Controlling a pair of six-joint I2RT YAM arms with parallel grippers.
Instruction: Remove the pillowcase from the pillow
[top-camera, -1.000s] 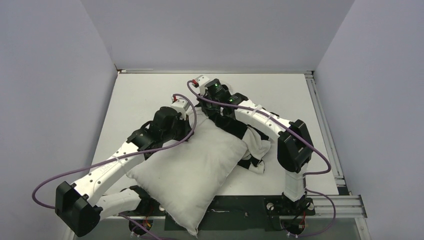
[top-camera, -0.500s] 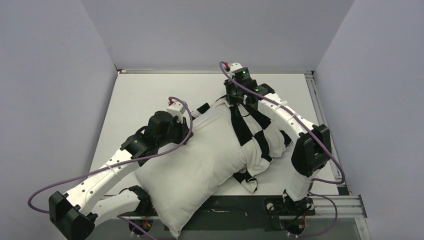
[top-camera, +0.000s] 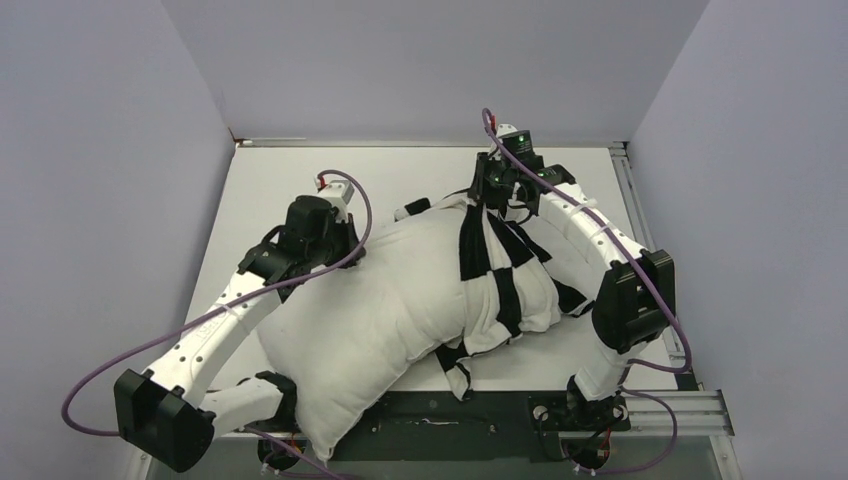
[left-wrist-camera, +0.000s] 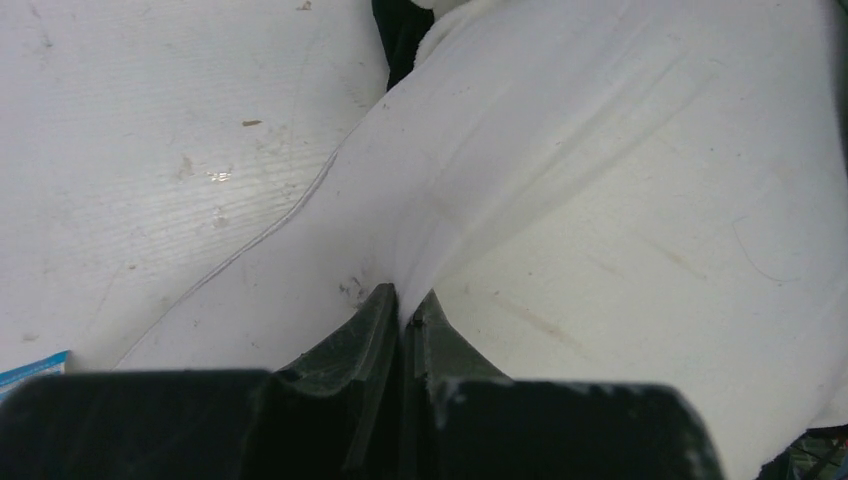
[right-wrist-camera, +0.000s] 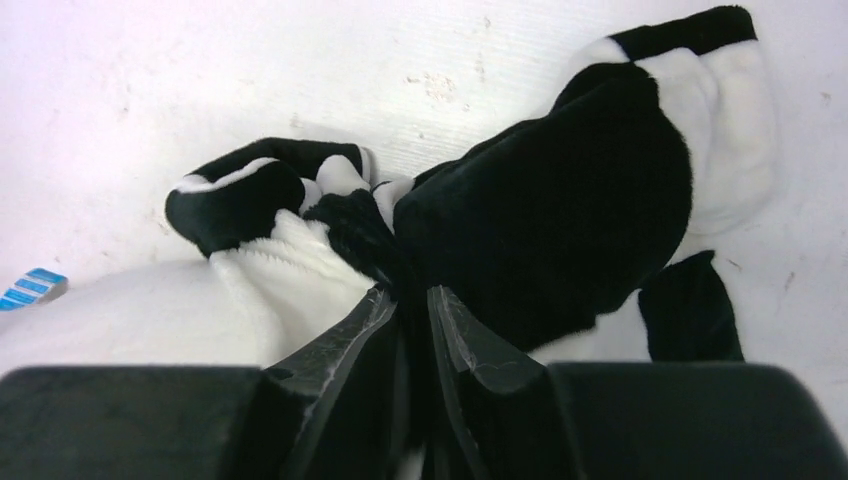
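Observation:
The plain white pillow (top-camera: 380, 310) lies slantwise from the near left toward the far right of the table. The black-and-white checkered pillowcase (top-camera: 500, 290) covers its right end and trails to the near side. My left gripper (top-camera: 348, 243) sits at the pillow's far left edge. In the left wrist view it (left-wrist-camera: 408, 300) is shut on a pinched fold of the white pillow (left-wrist-camera: 620, 180). My right gripper (top-camera: 482, 200) is at the pillowcase's far end. In the right wrist view it (right-wrist-camera: 410, 295) is shut on bunched black pillowcase (right-wrist-camera: 560, 200) fabric.
Bare white table (top-camera: 280, 180) lies far left of the pillow, with walls on three sides. A metal rail (top-camera: 640, 230) runs along the right edge. A small blue-and-white tag (right-wrist-camera: 30, 288) lies on the table. The black base plate (top-camera: 450, 410) is at the near edge.
The right gripper has travelled far and to the right, drawing the bunched pillowcase out over the pillow's right end. The left gripper has moved left and farther away, and the pillow has shifted with it.

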